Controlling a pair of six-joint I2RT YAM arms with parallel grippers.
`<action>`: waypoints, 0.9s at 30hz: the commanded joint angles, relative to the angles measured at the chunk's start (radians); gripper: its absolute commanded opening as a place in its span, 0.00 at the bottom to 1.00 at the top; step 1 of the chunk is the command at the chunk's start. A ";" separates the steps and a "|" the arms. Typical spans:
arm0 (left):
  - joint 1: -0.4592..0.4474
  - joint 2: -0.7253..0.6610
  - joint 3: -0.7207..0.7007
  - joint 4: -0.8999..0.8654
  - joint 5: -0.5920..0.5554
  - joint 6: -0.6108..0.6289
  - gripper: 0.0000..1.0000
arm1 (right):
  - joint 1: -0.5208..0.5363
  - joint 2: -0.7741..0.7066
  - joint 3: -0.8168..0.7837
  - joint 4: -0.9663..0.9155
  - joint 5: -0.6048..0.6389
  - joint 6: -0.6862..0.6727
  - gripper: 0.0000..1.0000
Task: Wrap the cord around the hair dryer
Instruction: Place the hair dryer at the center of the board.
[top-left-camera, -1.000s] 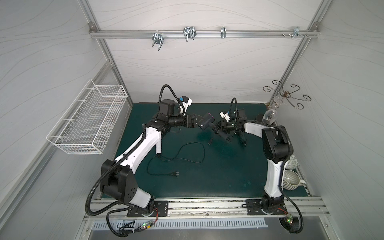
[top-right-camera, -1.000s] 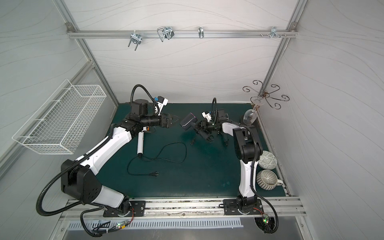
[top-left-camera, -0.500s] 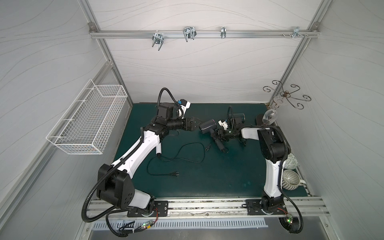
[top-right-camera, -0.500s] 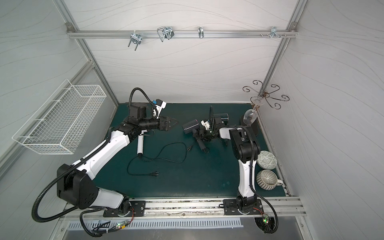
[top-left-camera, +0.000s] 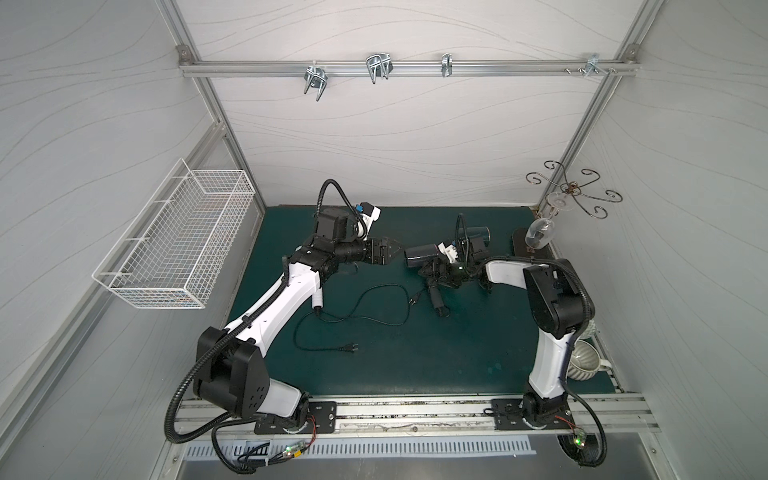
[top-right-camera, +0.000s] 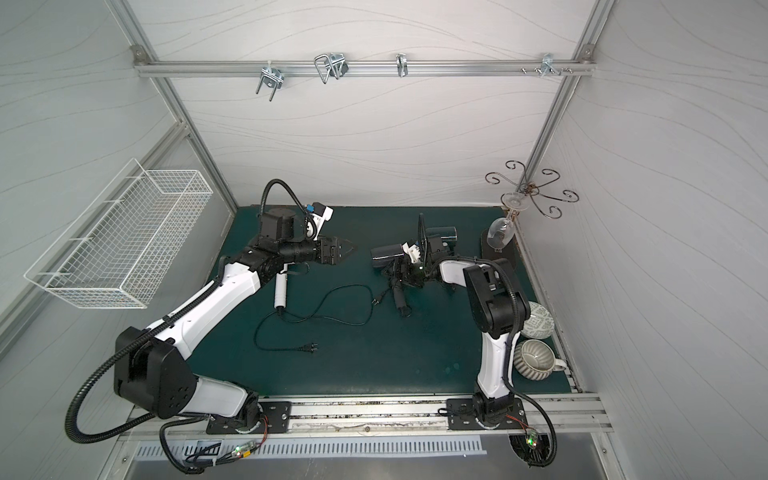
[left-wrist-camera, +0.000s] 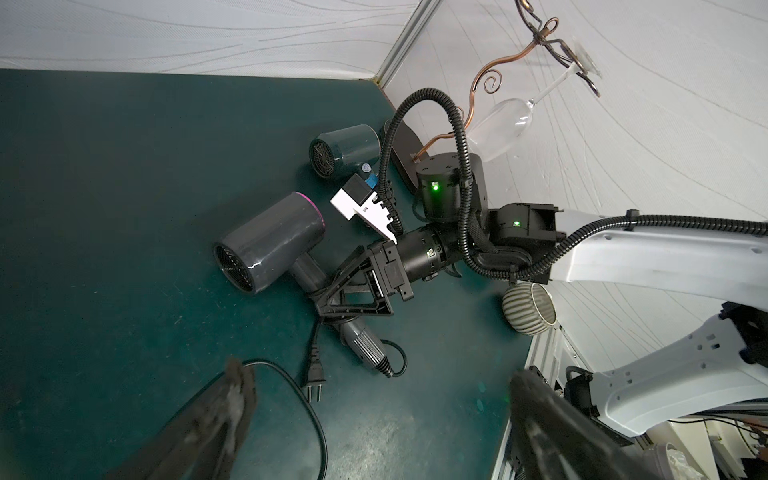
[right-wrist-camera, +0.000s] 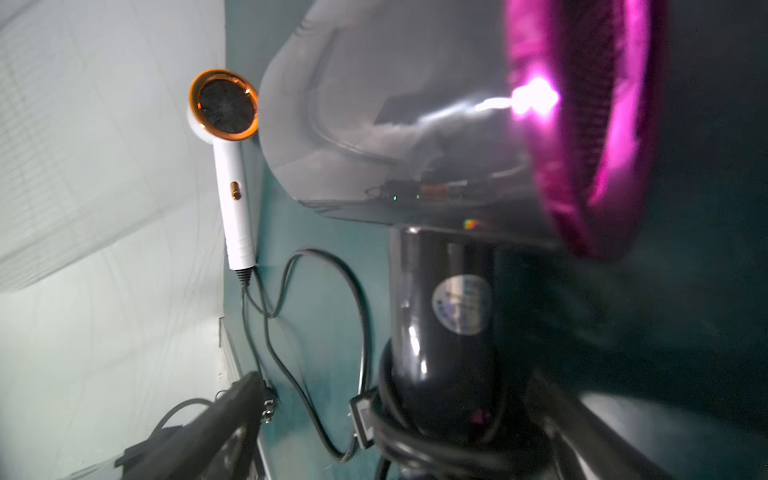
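The wrapping looks close to finished. The grey hair dryer (left-wrist-camera: 270, 245) lies on its side on the counter (top-left-camera: 415, 365), toward the back and in front of the right arm. Its cord (right-wrist-camera: 407, 451) sits in several coils around the lower part of the handle (right-wrist-camera: 440, 332). Only a short tail is free, and it ends in the plug (left-wrist-camera: 313, 376), which rests on the counter beside the handle's end.

The right pincer (left-wrist-camera: 332, 295) straddles the handle where the coils are. Its jaws are apart, one well clear of the handle on its side, so nothing is clamped. The left pincer (top-left-camera: 392, 261) hangs above the counter near the dryer's barrel, jaws spread wide and empty.

What seems left is small — perhaps tucking the loose plug end so the coils do not slacken, then backing the right arm away without dragging them.

A white hair dryer (right-wrist-camera: 232, 199) lies near the left arm, and its own cord (top-left-camera: 384, 285) sprawls unwrapped across the counter. If the task covers that one too, it is untouched.
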 joint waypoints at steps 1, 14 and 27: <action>0.000 -0.038 -0.002 0.031 -0.015 -0.005 0.98 | -0.011 -0.043 0.011 -0.111 0.067 -0.023 0.99; 0.084 -0.061 -0.073 -0.035 -0.101 -0.066 0.98 | 0.019 -0.223 0.084 -0.362 0.089 -0.146 0.99; 0.229 -0.031 -0.039 -0.347 -0.373 -0.064 0.98 | 0.131 -0.284 0.216 -0.629 0.159 -0.294 0.99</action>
